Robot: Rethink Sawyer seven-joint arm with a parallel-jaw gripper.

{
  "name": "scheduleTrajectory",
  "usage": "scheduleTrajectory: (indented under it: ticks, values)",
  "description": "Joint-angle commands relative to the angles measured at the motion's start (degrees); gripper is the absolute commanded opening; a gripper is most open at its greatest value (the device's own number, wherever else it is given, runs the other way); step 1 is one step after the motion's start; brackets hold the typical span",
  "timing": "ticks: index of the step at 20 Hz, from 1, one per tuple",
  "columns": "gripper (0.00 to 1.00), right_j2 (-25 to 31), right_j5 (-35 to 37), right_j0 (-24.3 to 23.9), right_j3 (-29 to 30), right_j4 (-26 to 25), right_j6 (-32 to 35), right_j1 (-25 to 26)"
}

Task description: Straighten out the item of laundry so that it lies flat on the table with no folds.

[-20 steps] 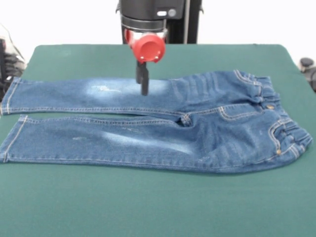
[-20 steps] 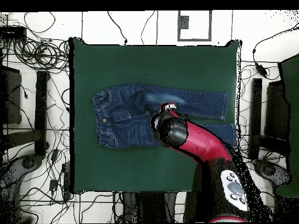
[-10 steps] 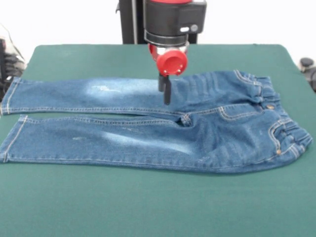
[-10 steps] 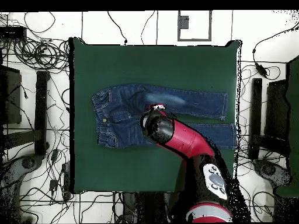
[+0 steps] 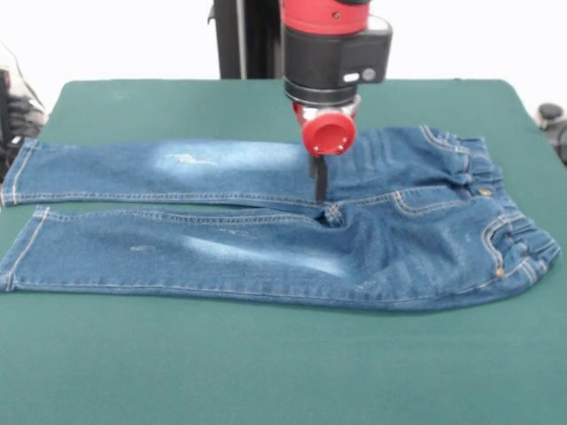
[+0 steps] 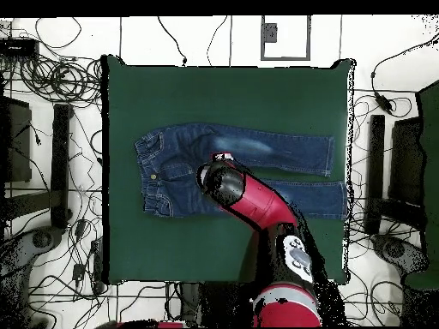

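Covering nearly the whole front view, the table (image 5: 266,372) is spread with dark green felt-like cloth, on which fabric is likely to drag rather than slide. Across its middle the jeans (image 5: 221,248) are laid out, both legs stretched side by side towards one edge and the gathered waistband (image 5: 509,235) at the other end. They look close to flat already; only soft ripples are seen around the seat and the crotch seam (image 5: 333,213). Denim of this kind is judged light but fairly stiff, so it should hold its shape when tugged and not tear. The best holds are thought to be the thick waistband or the leg hems (image 5: 22,252), where layers are doubled. Above the upper thigh, just beside the crotch seam, the gripper (image 5: 320,180) hangs with its dark fingers pointing down; whether they are parted or closed cannot be told from either view, and nothing appears to be held.
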Motion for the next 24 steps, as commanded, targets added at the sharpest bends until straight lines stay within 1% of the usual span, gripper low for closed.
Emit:
scheduleTrajectory:
  ticks: [1, 3, 6, 10, 13, 18, 21, 24]
  values:
    - [1.00, 2.29, -1.15, 4.49, -0.55, 7.67, 16.37, 3.67]
    - [1.00, 2.18, -0.87, 4.94, 0.08, 8.63, 15.89, 3.19]
    - [1.00, 3.65, -1.58, 3.72, 2.04, 9.22, 14.15, 2.21]
    - [1.00, 3.44, -0.82, 4.54, 3.07, 10.23, 14.07, 1.35]
    - [1.00, 4.58, -1.17, 4.29, 3.56, 10.94, 13.46, 1.20]
    - [1.00, 7.61, -2.74, 1.93, 4.86, 10.89, 11.54, 1.31]
    - [1.00, 7.60, -2.05, 1.84, 4.28, 10.95, 11.05, 1.85]
    - [1.00, 10.09, -3.76, -0.40, 6.53, 10.24, 9.89, 1.34]
